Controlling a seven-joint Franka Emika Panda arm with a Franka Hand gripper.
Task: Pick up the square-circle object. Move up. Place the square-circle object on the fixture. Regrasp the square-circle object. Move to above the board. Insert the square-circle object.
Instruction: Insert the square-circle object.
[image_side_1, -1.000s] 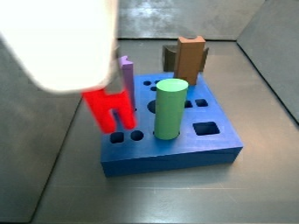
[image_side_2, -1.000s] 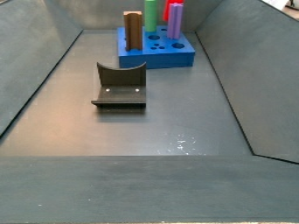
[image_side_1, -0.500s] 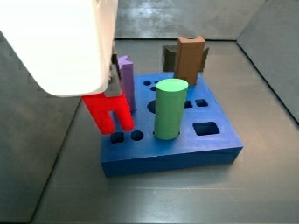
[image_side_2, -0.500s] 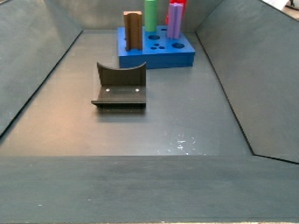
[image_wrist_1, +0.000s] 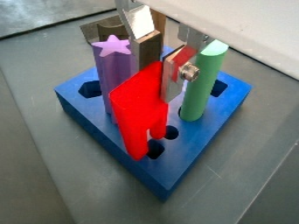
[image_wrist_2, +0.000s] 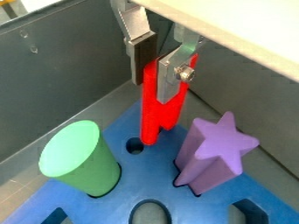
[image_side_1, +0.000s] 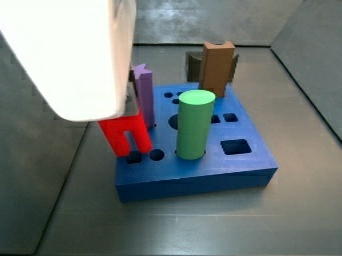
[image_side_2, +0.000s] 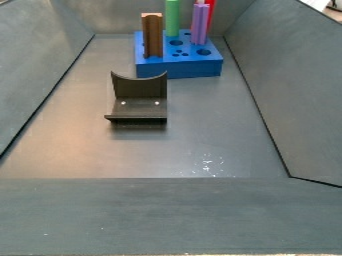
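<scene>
Gripper (image_wrist_1: 162, 59) above the board (image_wrist_1: 198, 153), silver fingers (image_wrist_2: 142, 46) clamped on the upper end of the square-circle object (image_wrist_1: 142, 109); red peg upright, forked lower end down at the board's holes, between purple star peg (image_wrist_1: 114, 61) and green cylinder (image_wrist_1: 204, 80); fixture (image_side_2: 136, 97) well apart on the floor

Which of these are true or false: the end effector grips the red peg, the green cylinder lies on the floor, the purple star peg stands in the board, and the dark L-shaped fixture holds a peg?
1. The end effector grips the square-circle object. True; it is over the board.
2. The green cylinder lies on the floor. False; it stands upright in the board.
3. The purple star peg stands in the board. True.
4. The dark fixture holds a peg. False; nothing rests on it, and it stands apart from the board.
</scene>
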